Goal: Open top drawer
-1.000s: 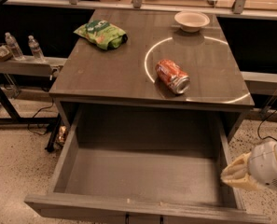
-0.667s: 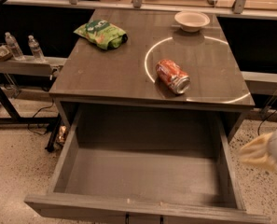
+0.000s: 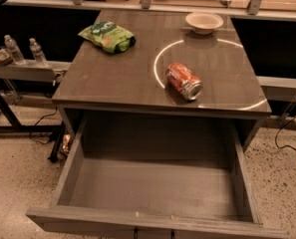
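The top drawer [image 3: 152,190] stood pulled well out beneath the surface [image 3: 112,78], which bore a red can [image 3: 183,80], green bag [image 3: 107,36] and white bowl [image 3: 204,21]. The hand lay out of view, so its state could not be told.

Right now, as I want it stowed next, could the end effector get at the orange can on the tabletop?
Probably yes: the can lies on its side with nothing touching or covering it. The end effector is out of view, and the pulled-out top drawer stands in front.
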